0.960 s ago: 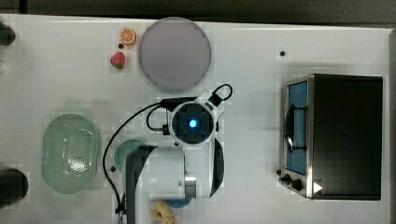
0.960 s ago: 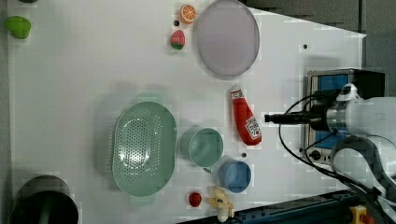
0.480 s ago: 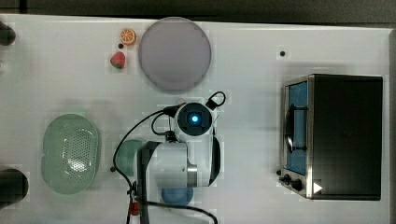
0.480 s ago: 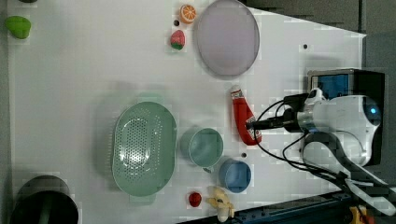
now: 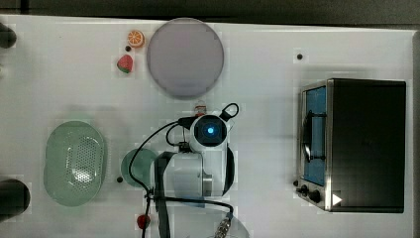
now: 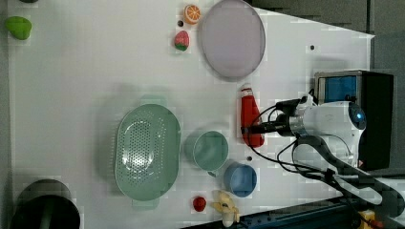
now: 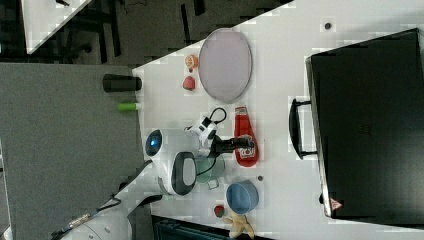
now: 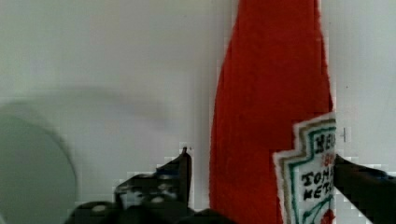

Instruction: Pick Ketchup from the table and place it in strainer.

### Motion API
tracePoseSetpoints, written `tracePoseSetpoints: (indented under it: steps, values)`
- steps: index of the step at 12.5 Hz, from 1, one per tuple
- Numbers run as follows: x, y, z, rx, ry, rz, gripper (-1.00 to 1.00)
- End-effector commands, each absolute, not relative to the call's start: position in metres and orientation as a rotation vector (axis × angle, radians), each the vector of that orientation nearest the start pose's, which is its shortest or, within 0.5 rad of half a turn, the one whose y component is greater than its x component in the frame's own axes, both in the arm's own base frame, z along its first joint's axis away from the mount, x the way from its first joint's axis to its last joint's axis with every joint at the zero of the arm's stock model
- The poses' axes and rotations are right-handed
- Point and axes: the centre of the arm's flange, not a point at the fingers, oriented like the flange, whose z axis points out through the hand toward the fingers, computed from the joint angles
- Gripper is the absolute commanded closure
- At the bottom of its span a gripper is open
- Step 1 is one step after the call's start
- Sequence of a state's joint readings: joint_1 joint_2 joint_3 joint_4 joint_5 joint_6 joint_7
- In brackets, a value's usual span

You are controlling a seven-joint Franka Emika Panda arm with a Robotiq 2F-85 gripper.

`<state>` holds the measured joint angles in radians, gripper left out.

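Ketchup bottle (image 6: 250, 119) lying flat on the white table (image 6: 71, 86), between the grey plate (image 6: 232, 38) and the blue cup (image 6: 240, 179); gripper (image 6: 248, 130) down over its labelled lower half, fingers (image 8: 159, 184) spread either side, not yet closed; strainer (image 6: 147, 152) well apart, beyond the green cup (image 6: 210, 150).

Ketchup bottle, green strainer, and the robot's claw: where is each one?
Ketchup (image 6: 250, 114), left view, on its red body.
Strainer (image 6: 147, 152), left view, on its perforated bottom.
Claw (image 8: 261, 186), wrist view, midway between its dark fingertips, over the bottle.
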<state>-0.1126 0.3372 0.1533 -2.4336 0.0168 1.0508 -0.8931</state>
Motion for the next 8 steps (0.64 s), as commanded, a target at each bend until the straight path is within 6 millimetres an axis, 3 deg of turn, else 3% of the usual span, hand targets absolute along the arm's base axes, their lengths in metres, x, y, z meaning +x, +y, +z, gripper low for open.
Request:
tracePoseSetpoints:
  steps: [1, 3, 5, 8]
  values:
    - [0.475, 0.022, 0.157, -3.059, -0.241, 0.17, -0.68]
    - [0.477, 0.023, 0.16, -3.061, -0.243, 0.154, -0.24]
    - [0.484, 0.021, 0.178, -3.071, -0.241, 0.099, -0.24]
    - [0.488, 0.018, 0.232, -3.087, -0.247, 0.075, -0.24]
